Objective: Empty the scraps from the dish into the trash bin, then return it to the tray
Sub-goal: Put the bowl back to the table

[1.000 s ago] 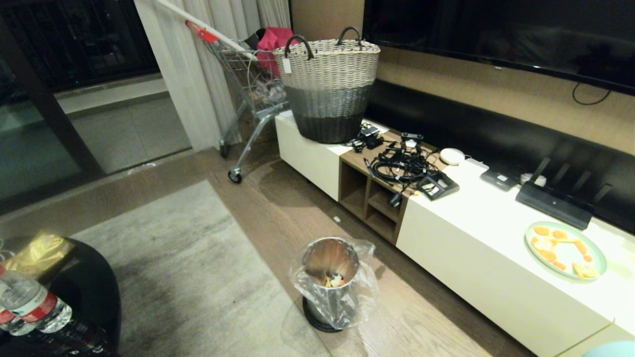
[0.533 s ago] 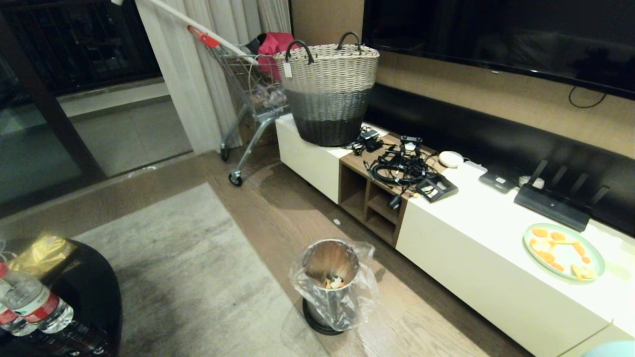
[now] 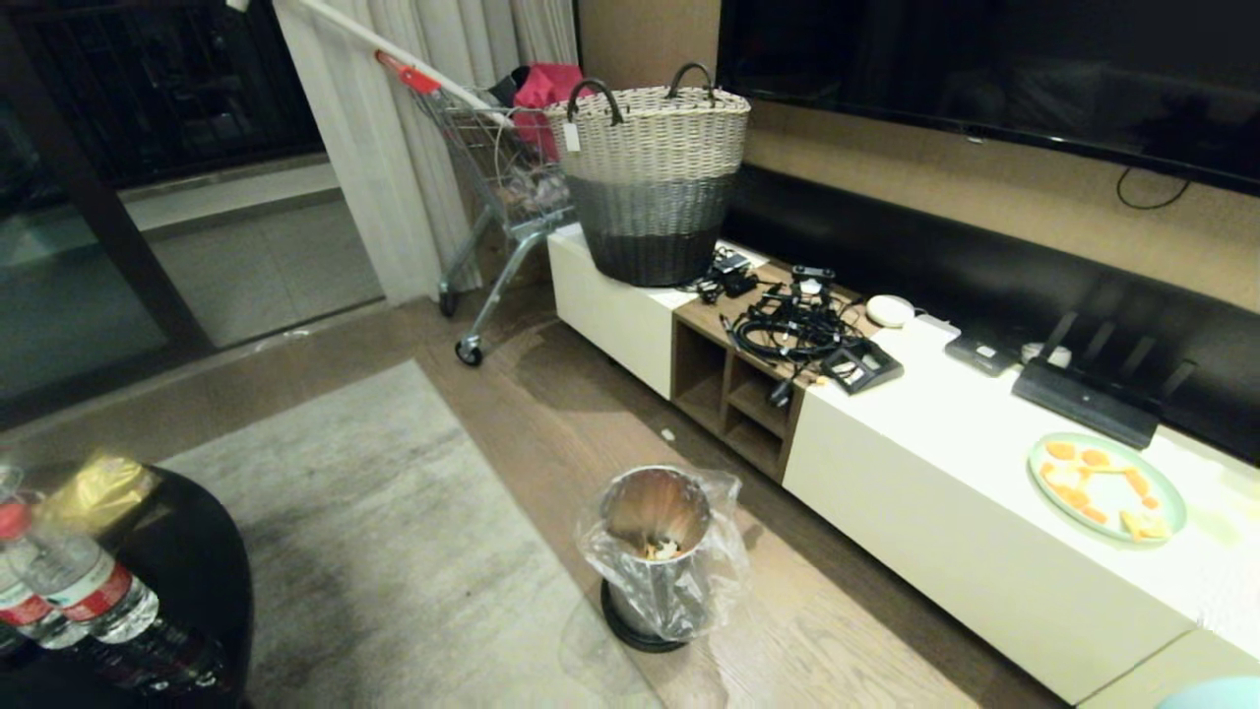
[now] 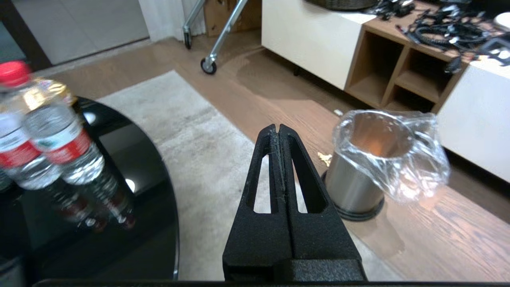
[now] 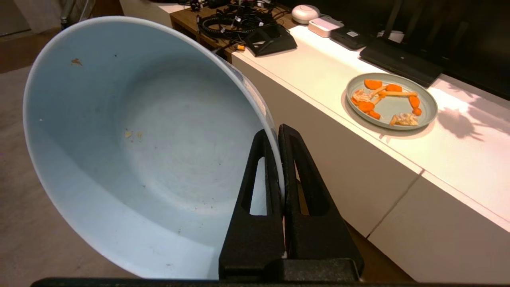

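Note:
My right gripper (image 5: 275, 131) is shut on the rim of the dish (image 5: 151, 151), a pale-blue bowl held tilted, with only a few crumbs inside. A sliver of the dish (image 3: 1221, 694) shows at the head view's lower right corner. The trash bin (image 3: 640, 603), shiny metal with a clear bag liner, stands on the wood floor. Scraps (image 3: 658, 547) of orange and pale pieces lie at its bottom. My left gripper (image 4: 278, 127) is shut and empty, hanging above the rug beside the trash bin (image 4: 350, 187). The tray is out of view.
A long white cabinet (image 3: 945, 463) runs along the right, bearing a green plate (image 3: 1107, 487) of carrot pieces, tangled cables (image 3: 787, 330) and a woven basket (image 3: 655, 177). A black round table (image 3: 187, 591) with water bottles (image 3: 84, 591) sits lower left. A shopping cart (image 3: 492, 167) stands behind.
The whole head picture has shifted slightly, so the camera moved. Nothing in the room has moved.

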`<state>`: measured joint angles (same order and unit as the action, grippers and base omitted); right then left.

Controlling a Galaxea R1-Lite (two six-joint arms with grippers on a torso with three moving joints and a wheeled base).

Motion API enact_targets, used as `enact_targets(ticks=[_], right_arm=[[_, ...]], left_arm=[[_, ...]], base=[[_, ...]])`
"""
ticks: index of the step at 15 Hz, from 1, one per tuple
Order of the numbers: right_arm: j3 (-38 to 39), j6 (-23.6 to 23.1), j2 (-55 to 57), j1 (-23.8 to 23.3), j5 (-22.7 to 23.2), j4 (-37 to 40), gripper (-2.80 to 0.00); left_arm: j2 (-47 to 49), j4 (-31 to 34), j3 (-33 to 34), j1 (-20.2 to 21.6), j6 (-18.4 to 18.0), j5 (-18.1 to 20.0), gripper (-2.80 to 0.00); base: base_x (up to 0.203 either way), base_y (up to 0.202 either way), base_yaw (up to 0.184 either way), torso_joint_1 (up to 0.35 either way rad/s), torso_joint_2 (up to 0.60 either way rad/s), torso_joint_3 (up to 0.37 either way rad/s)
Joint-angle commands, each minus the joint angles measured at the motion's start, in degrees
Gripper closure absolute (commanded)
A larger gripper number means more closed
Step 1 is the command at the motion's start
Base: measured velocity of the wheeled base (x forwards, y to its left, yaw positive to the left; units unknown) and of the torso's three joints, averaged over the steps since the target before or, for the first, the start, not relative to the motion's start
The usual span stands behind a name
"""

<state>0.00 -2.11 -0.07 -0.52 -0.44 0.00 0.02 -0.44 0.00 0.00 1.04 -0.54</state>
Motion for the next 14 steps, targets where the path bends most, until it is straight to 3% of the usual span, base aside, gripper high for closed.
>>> enact_targets(ticks=[1, 10, 14], right_arm=[[0.0, -0.1, 0.1, 0.0, 0.0, 0.0, 0.0], [0.0, 0.0, 0.1, 0.0, 0.0, 0.0, 0.0], [0.0, 0.0, 0.2, 0.0, 0.0, 0.0, 0.0]], left_arm=[[0.0, 0.0, 0.0, 0.0, 0.0, 0.0, 0.0], [0.0, 0.0, 0.0, 0.0, -0.1, 0.0, 0.0], [0.0, 0.0, 0.0, 0.0, -0.1, 0.0, 0.0]], base=[[-0.189, 0.0, -0.002, 0.002, 0.0, 0.004], [-0.183, 0.0, -0.001, 0.001, 0.0, 0.002], [0.0, 0.0, 0.0, 0.0, 0.0, 0.0]])
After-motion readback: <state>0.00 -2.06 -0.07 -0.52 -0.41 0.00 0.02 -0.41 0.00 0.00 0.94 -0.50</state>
